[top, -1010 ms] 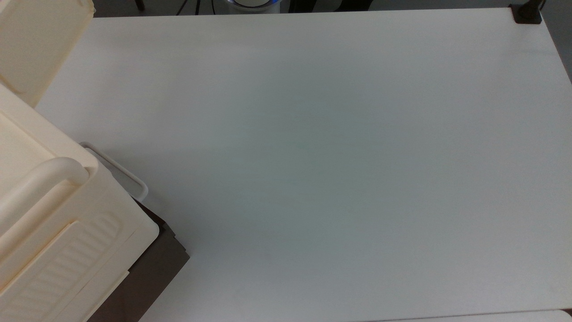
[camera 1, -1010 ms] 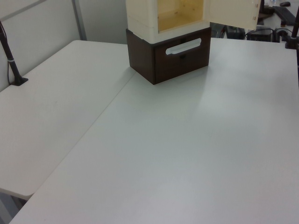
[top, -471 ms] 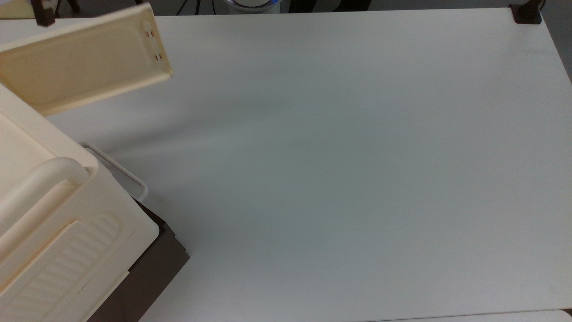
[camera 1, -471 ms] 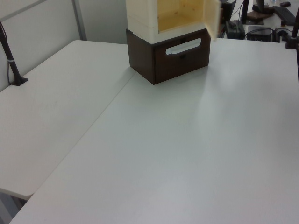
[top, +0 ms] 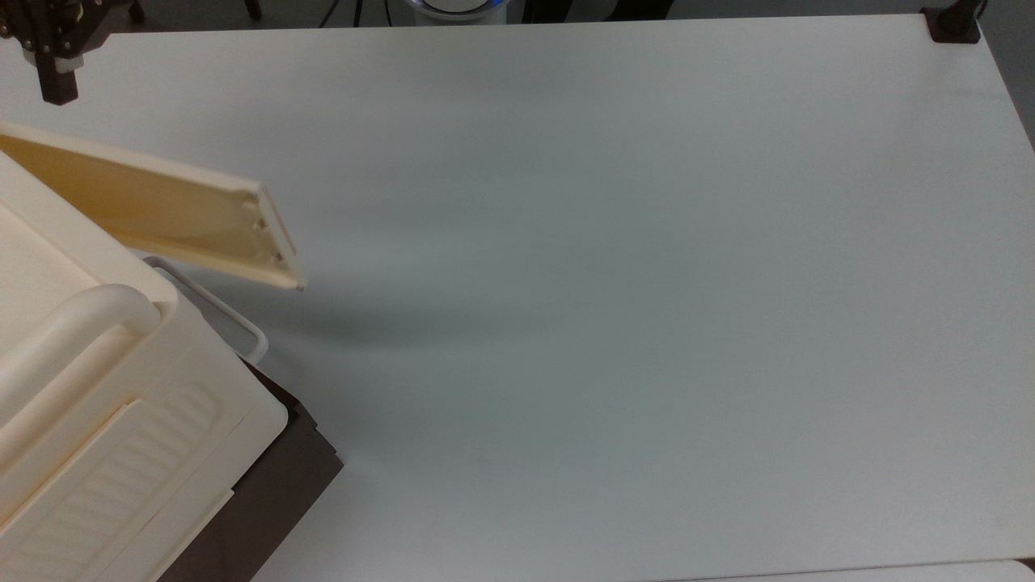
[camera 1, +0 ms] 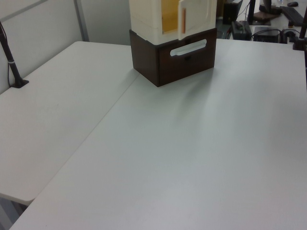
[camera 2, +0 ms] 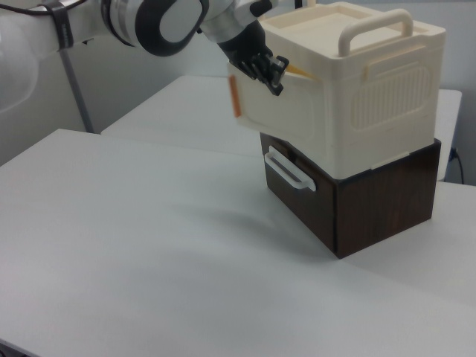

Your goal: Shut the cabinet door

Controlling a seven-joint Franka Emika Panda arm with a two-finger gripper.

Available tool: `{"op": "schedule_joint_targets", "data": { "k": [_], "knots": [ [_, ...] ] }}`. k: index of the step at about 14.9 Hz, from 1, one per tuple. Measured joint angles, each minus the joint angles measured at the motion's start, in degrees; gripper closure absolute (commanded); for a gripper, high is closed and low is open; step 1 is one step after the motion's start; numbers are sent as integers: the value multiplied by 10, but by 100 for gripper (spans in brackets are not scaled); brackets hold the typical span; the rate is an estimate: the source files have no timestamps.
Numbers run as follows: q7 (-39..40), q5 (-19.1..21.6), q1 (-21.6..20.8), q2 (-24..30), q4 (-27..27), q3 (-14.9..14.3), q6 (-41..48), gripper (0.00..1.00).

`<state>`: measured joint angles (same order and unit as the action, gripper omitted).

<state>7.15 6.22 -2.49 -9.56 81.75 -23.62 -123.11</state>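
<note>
The cabinet door (top: pixel 162 214) is a flat cream-yellow panel, hinged on the cream cabinet (top: pixel 97 388) in the top view's lower left. It stands ajar at a narrow angle to the cabinet front, with its latch edge pointing out over the table. In the left view the cabinet door (camera 1: pixel 194 14) covers most of the yellow opening. In the right view my gripper (camera 2: pixel 269 73) hangs shut against the outer face of the cabinet door (camera 2: pixel 279 111), holding nothing. The gripper (top: pixel 59 81) also sits in the top view's upper left corner, behind the door.
The cabinet stands on a dark brown drawer unit (camera 2: pixel 372 201) with a white handle (camera 2: pixel 286 171). The white table (top: pixel 606 283) spreads wide to the top view's right. A black clamp (top: pixel 952 24) sits at its far corner, and a black pole (camera 1: pixel 12 62) rises at the left view's left.
The door has swung from wide open round toward the cabinet front and is now only ajar. My gripper has followed behind it into the top view's upper left.
</note>
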Motion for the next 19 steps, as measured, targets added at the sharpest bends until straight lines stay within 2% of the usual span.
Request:
{"op": "schedule_joint_targets", "data": {
  "k": [12,19],
  "knots": [
    [-3,8,0,-61,1,0,-148,100],
    [-4,8,0,-61,2,0,-148,100]
  ]
}}
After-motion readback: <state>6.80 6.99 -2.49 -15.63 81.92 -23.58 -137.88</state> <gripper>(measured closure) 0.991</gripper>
